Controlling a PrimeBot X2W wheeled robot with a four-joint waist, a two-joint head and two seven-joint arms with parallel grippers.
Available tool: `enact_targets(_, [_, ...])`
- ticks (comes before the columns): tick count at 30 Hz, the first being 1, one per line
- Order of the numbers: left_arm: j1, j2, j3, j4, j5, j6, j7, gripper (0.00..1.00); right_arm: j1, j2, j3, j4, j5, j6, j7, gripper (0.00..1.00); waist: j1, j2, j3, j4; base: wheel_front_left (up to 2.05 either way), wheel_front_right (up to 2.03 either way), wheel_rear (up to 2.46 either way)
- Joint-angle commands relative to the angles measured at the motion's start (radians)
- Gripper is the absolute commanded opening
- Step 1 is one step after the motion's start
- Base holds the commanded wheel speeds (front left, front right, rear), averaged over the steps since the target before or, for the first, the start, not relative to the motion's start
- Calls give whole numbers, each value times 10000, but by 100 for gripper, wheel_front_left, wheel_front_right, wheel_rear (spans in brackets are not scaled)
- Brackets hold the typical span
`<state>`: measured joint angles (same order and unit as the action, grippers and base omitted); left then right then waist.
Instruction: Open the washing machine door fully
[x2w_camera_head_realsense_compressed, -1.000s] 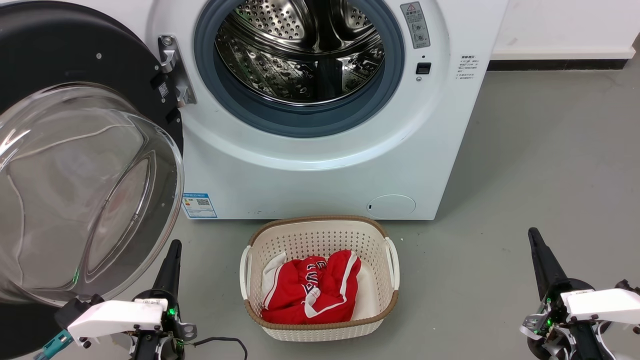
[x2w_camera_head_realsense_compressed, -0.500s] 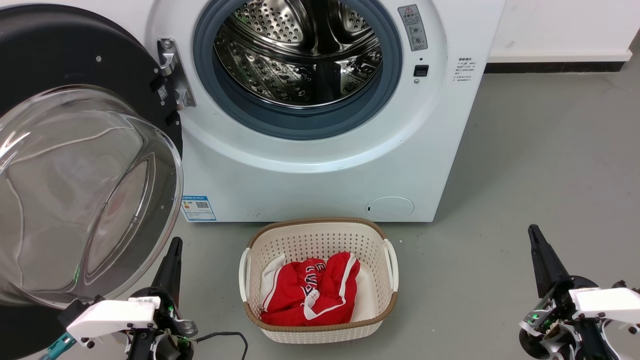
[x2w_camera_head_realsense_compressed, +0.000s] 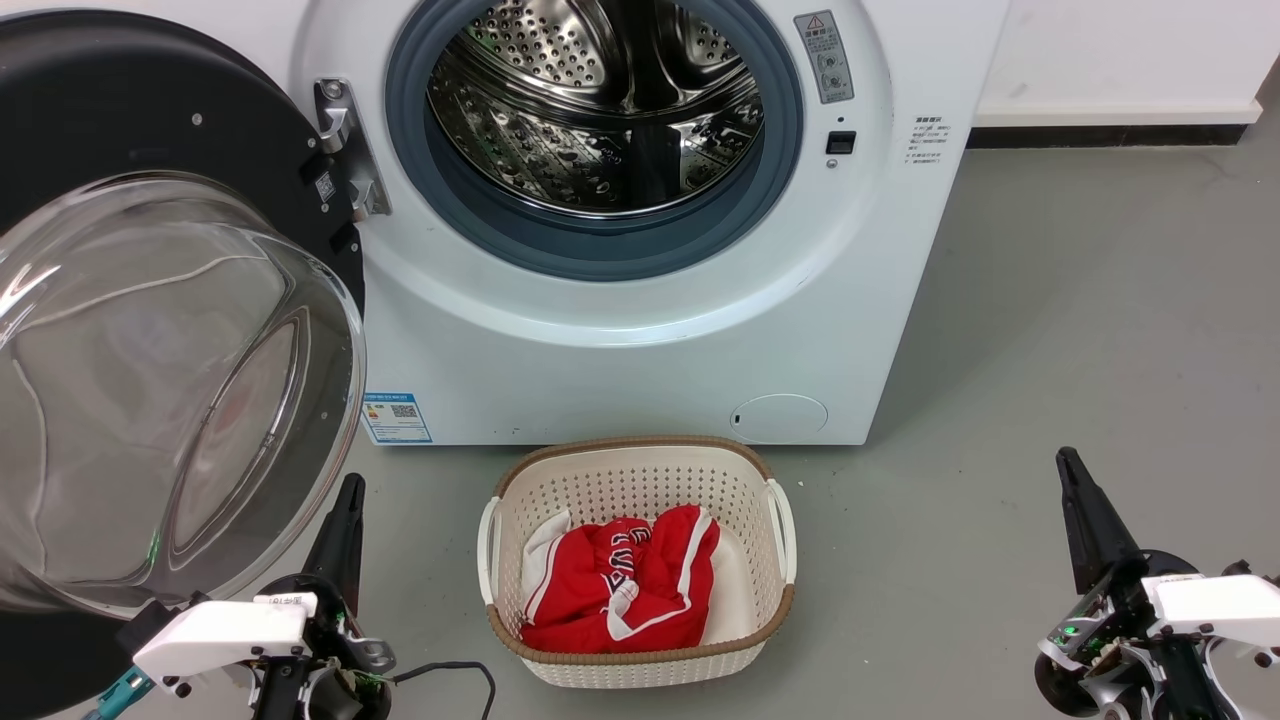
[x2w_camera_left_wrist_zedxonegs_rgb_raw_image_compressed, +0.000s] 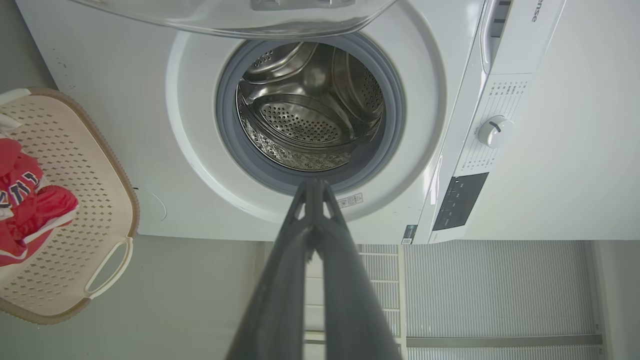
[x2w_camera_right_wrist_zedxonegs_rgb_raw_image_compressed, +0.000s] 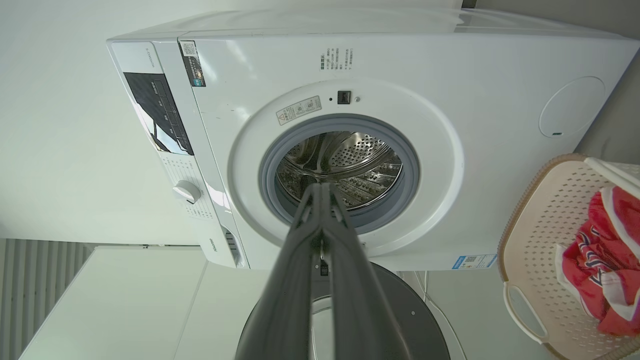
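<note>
Left gripper (x2w_camera_head_realsense_compressed: 348, 490), right gripper (x2w_camera_head_realsense_compressed: 1066, 462): 2 finger pairs pressed together, holding nothing. Washing machine door (x2w_camera_head_realsense_compressed: 150, 130) stands wide, its glass bowl (x2w_camera_head_realsense_compressed: 170, 400) just left of left gripper. Risk: raising that arm could strike the bowl.

A glossy white washing machine (x2w_camera_head_realsense_compressed: 640, 340) with shiny perforated steel drum (x2w_camera_head_realsense_compressed: 600, 110), clear glass-bowled black door (x2w_camera_head_realsense_compressed: 150, 380), and perforated plastic basket (x2w_camera_head_realsense_compressed: 640, 640) holding red cloth (x2w_camera_head_realsense_compressed: 620, 585).
</note>
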<state>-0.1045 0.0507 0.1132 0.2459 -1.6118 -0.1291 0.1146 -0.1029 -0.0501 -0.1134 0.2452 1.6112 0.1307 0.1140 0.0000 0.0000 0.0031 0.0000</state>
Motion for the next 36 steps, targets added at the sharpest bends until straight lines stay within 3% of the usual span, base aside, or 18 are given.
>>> enact_targets(1, [-81, -15, 35, 10, -19, -33, 32, 0, -107, -1, -11, 11, 38, 0, 23, 0, 0, 0, 0, 0, 0, 0, 0])
enact_targets(36, [-79, -15, 32, 7, -22, -33, 29, 0, -107, -1, -9, 10, 38, 0, 23, 0, 0, 0, 0, 0, 0, 0, 0])
